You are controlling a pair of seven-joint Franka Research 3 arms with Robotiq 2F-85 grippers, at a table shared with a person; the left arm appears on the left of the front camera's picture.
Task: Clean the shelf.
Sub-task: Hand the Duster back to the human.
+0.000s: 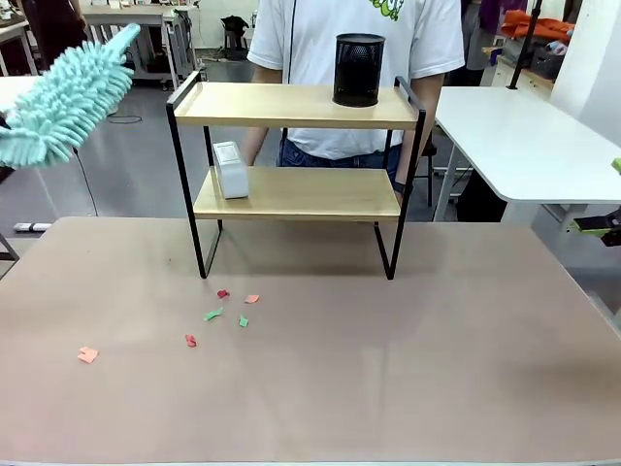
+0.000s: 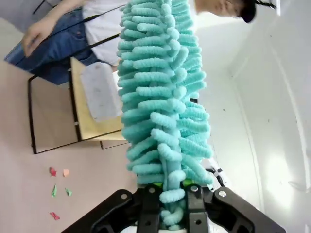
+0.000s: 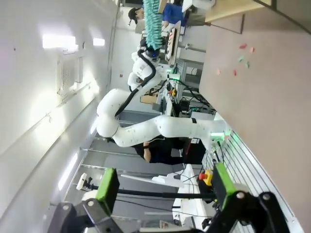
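The shelf (image 1: 296,146) stands at the table's far middle, with a black mesh cup (image 1: 359,70) on its top board and a white box (image 1: 230,170) on its lower board. My left gripper (image 2: 170,209) is shut on the handle of a fluffy teal duster (image 2: 163,92), which hangs in the air up and to the left of the shelf (image 2: 85,114), apart from it. In the front view the duster (image 1: 63,97) sits at the upper left. My right gripper (image 3: 164,187) is open and holds nothing, and one of its green fingertips (image 1: 592,225) shows off the table's right edge.
Several small red, green and orange paper scraps (image 1: 218,311) lie on the table in front of the shelf, one orange scrap (image 1: 87,354) farther left. A person (image 1: 320,39) in a white T-shirt stands right behind the shelf. A white table (image 1: 534,146) stands at the right.
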